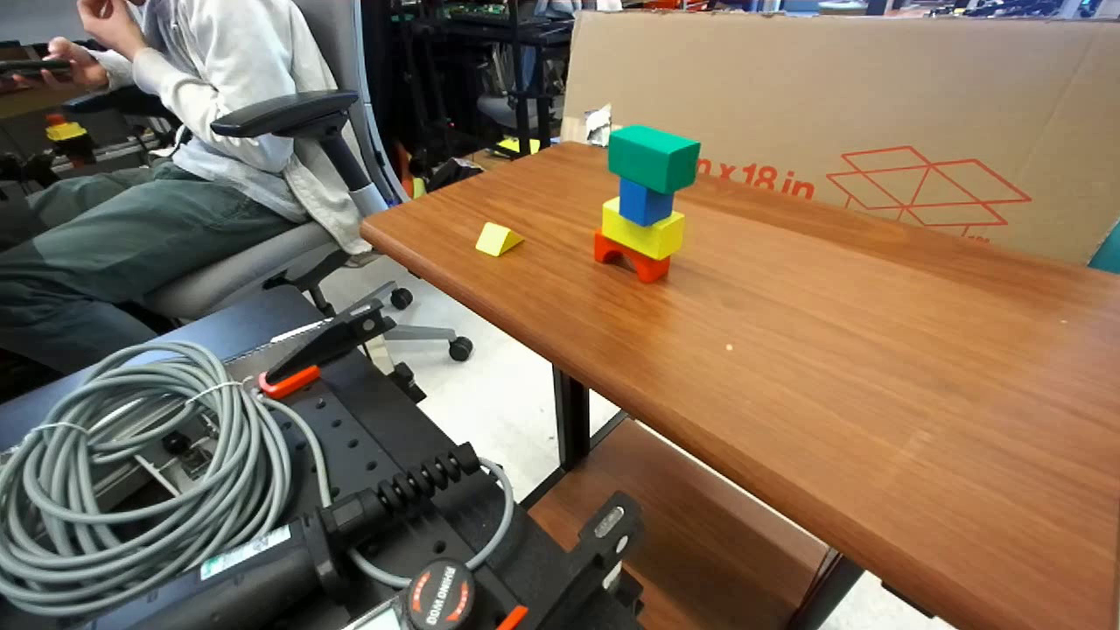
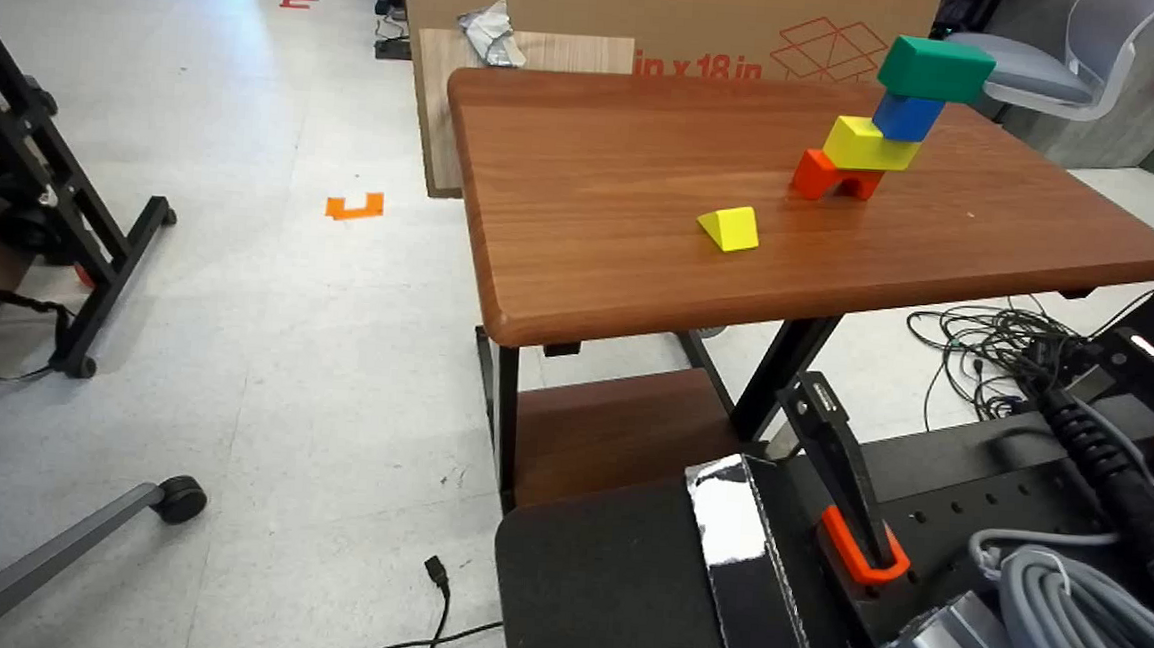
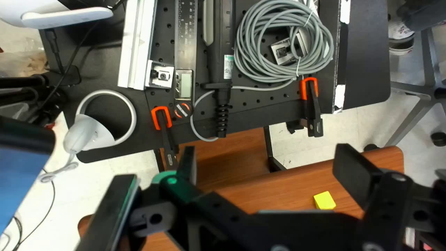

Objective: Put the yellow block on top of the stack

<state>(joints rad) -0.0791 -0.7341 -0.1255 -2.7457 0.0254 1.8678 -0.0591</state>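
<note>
The loose yellow block is a small wedge lying on the table in both exterior views (image 1: 499, 239) (image 2: 731, 229); it also shows in the wrist view (image 3: 324, 201). Beside it stands a stack in both exterior views. It has a red-orange arch (image 1: 654, 267) (image 2: 814, 175) at the bottom, a yellow rectangular block (image 1: 643, 231) (image 2: 860, 145), a blue block (image 1: 645, 204) (image 2: 907, 118) and a green block (image 1: 652, 159) (image 2: 935, 70) on top. The upper blocks sit off-centre. My gripper (image 3: 266, 157) is open and empty in the wrist view, above the table's edge, and out of both exterior views.
The wooden table (image 1: 875, 376) (image 2: 586, 184) has a cardboard sheet (image 1: 840, 96) standing behind it. A black cart (image 2: 612, 577) stands in front, carrying coiled grey cable (image 1: 262, 490), clamps (image 3: 312, 108) and tools. A person (image 1: 227, 79) sits in a chair near the table's end.
</note>
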